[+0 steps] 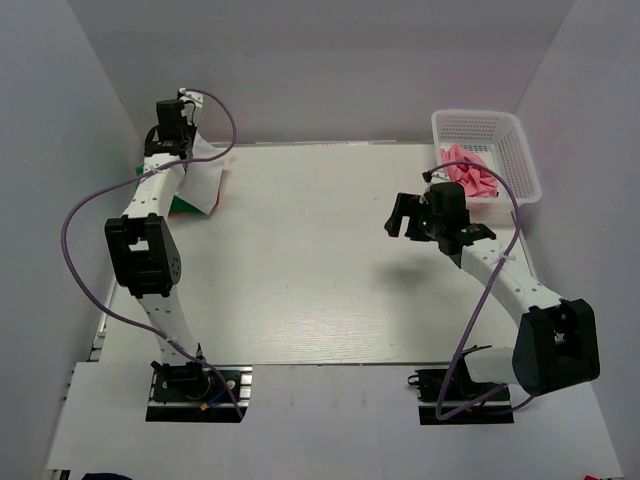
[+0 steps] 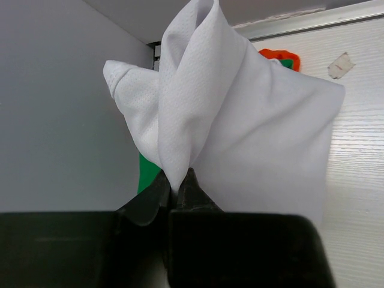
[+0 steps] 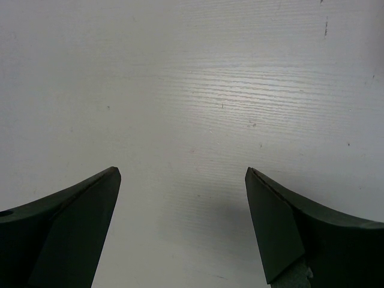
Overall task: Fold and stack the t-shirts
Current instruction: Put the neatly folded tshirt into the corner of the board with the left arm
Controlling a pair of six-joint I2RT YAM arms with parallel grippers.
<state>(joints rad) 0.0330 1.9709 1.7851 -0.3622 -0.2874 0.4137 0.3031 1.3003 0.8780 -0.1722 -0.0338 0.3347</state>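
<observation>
1. Pale wood-grain surface [image 1: 320, 290] inside a white-walled booth: two arms are bolted at its near edge, one on each side.
2. Right of centre, partway up the surface, the right jaws stand wide apart with nothing between them, above bare surface.
3. At the far left, close to the back wall, the left jaws are pinched nearly closed on a bunched fold of the white t-shirt [image 2: 240, 132], which drapes down from them toward the surface.
4. Beneath and behind that cloth lie a green t-shirt [image 2: 146, 174] and an orange t-shirt [image 2: 271, 54]. Both are mostly hidden, so how they are folded cannot be told.
5. In the far right corner, one white mesh basket [image 1: 485, 127] holds a single crumpled pink t-shirt [image 1: 470, 172].
6. Count: four t-shirts, one each of white, green, orange and pink; one basket; two arms.
</observation>
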